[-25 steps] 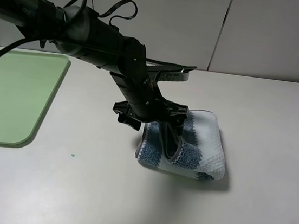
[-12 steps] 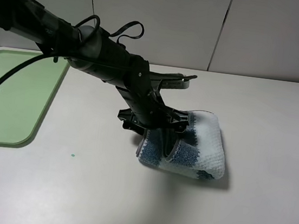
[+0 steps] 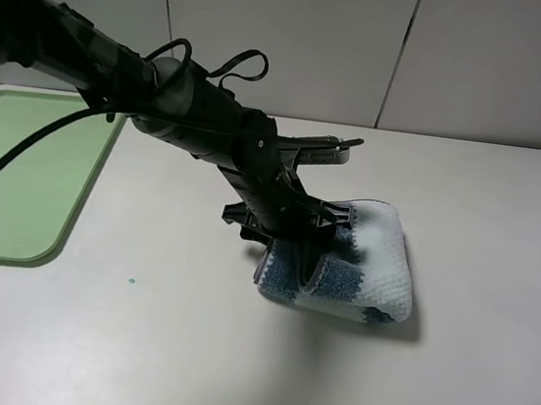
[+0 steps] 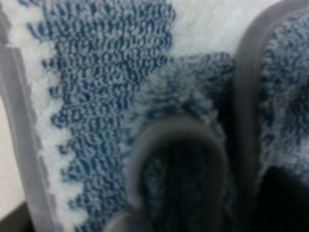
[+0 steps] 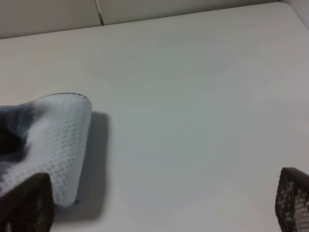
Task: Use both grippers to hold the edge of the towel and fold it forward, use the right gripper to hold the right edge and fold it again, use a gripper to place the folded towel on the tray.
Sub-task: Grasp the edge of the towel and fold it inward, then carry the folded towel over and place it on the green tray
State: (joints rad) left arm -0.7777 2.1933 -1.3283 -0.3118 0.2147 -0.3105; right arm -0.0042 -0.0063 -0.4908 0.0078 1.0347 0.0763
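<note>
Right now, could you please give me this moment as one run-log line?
stage: pick up folded towel | left end effector: down on towel, grip unclear | right end effector: open, empty | tray: no towel yet

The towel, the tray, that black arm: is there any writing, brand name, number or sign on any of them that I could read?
No readable text in any view.
towel: stripes only, no label showing.
tray: plain green, no markings.
left arm: a pale strip near its wrist might carry print, but it is too small and blurred to read.
table: one tiny green speck, not a sign.
</note>
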